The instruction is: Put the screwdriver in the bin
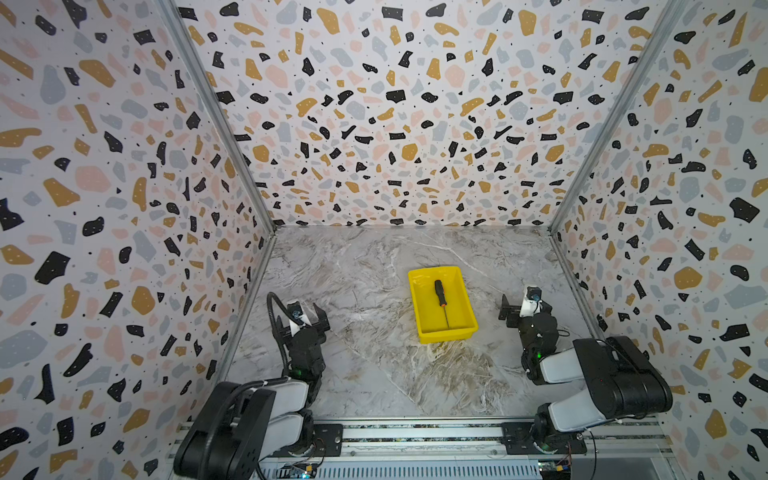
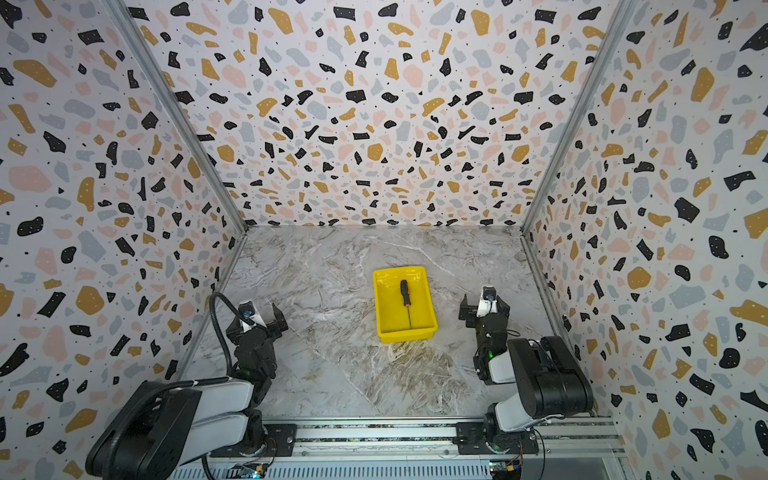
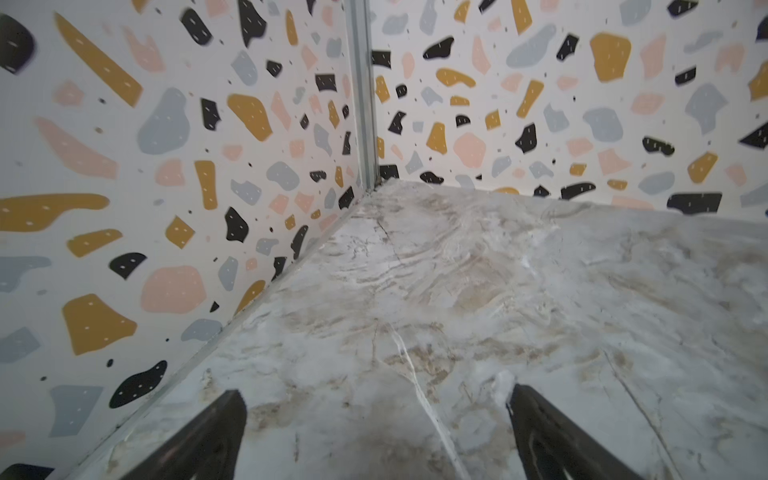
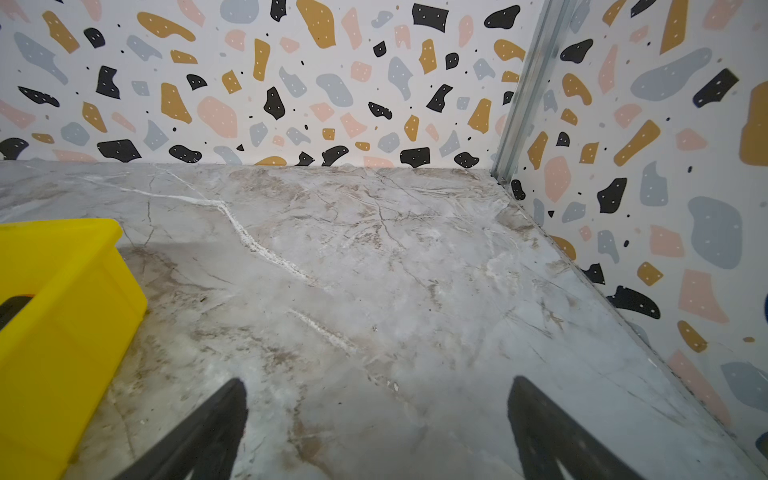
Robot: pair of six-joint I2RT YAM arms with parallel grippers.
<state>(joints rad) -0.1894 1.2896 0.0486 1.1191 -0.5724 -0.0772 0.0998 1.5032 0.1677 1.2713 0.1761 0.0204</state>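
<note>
1. The screwdriver point(image 1: 440, 297) lies flat inside the bin point(image 1: 446, 334). Both top views show it on the bin floor.
2. The black-and-orange handle points toward the back wall. The thin dark shaft runs toward the bin's near wall, and its tip ends close to that wall.
3. The bin stands on the marble-patterned desk point(image 1: 365, 374), right of centre. It is closer to the right arm than to the left arm.
4. The left claw point(image 3: 374, 399) is spread wide. The left wrist view shows only bare desk between the two dark fingers. The claw holds nothing.
5. In both top views the left claw sits near the left wall, well apart from the bin.
6. The right claw point(image 4: 376, 390) is also spread wide and holds nothing. Only desk surface shows between its fingers.
7. The right wrist view shows one yellow corner of the bin point(image 4: 62, 291) beside the right claw, apart from it.
8. Neither claw touches the bin or the screwdriver.
9. Terrazzo-patterned walls point(image 1: 124, 166) enclose the desk on three sides.
</note>
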